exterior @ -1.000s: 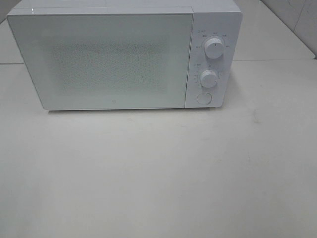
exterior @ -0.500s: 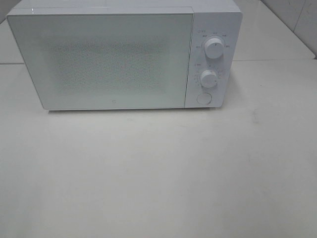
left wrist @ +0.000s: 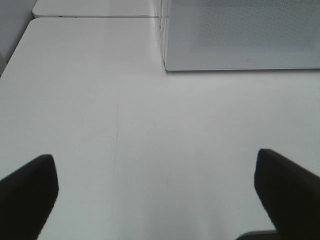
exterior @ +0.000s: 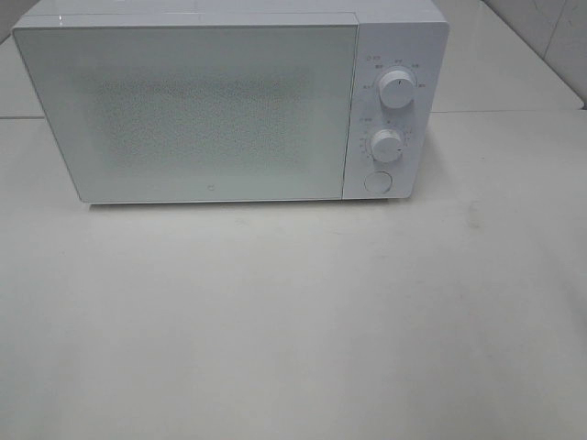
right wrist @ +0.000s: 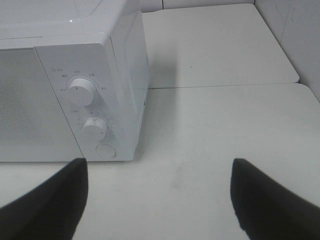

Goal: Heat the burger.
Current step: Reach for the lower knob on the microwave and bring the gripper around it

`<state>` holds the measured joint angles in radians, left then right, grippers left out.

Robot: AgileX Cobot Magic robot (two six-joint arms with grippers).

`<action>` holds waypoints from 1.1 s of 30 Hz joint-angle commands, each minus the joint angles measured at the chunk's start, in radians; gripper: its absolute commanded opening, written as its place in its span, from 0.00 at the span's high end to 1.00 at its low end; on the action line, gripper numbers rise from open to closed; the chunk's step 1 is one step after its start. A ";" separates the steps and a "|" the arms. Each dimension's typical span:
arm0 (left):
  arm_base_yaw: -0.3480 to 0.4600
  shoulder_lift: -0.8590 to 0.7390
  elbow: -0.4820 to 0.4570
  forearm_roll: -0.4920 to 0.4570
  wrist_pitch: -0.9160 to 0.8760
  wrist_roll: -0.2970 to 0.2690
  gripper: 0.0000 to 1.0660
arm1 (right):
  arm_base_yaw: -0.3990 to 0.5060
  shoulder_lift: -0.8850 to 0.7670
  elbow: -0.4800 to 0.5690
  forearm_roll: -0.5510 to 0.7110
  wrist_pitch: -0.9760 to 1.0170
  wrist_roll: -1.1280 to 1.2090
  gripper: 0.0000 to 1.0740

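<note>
The burger is out of view in every frame. A white microwave (exterior: 229,101) stands at the back of the table with its frosted door (exterior: 188,110) shut. My left gripper (left wrist: 155,195) is open over bare table, short of the microwave's (left wrist: 240,35) front corner, with nothing between its dark fingers (left wrist: 27,190). My right gripper (right wrist: 160,200) is open too, empty, hovering in front of the microwave's (right wrist: 75,85) control panel. Neither arm appears in the exterior high view.
The control panel carries two round knobs, the upper knob (exterior: 396,89) and the lower knob (exterior: 387,145), with a round button (exterior: 377,181) below. The white tabletop (exterior: 293,321) stretches in front. A tiled wall (exterior: 550,37) rises at the back right.
</note>
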<state>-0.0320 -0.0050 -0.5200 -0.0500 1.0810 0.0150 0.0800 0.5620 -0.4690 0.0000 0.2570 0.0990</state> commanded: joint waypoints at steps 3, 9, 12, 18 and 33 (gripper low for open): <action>0.003 -0.024 0.003 -0.003 -0.012 -0.006 0.06 | -0.005 0.117 0.003 0.000 -0.165 0.000 0.30; 0.003 -0.024 0.003 -0.003 -0.012 -0.006 0.06 | -0.005 0.251 0.003 0.000 -0.340 0.020 0.30; 0.003 -0.024 0.003 -0.003 -0.012 -0.006 0.06 | -0.005 0.292 0.003 0.000 -0.402 0.030 0.30; 0.003 -0.024 0.003 -0.003 -0.012 -0.006 0.06 | -0.005 0.419 0.028 0.000 -0.602 0.018 0.30; 0.003 -0.024 0.003 -0.003 -0.012 -0.006 0.06 | 0.176 0.701 0.209 0.435 -1.183 -0.358 0.30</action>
<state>-0.0320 -0.0050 -0.5200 -0.0500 1.0810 0.0150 0.2450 1.2600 -0.2630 0.4100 -0.8910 -0.2250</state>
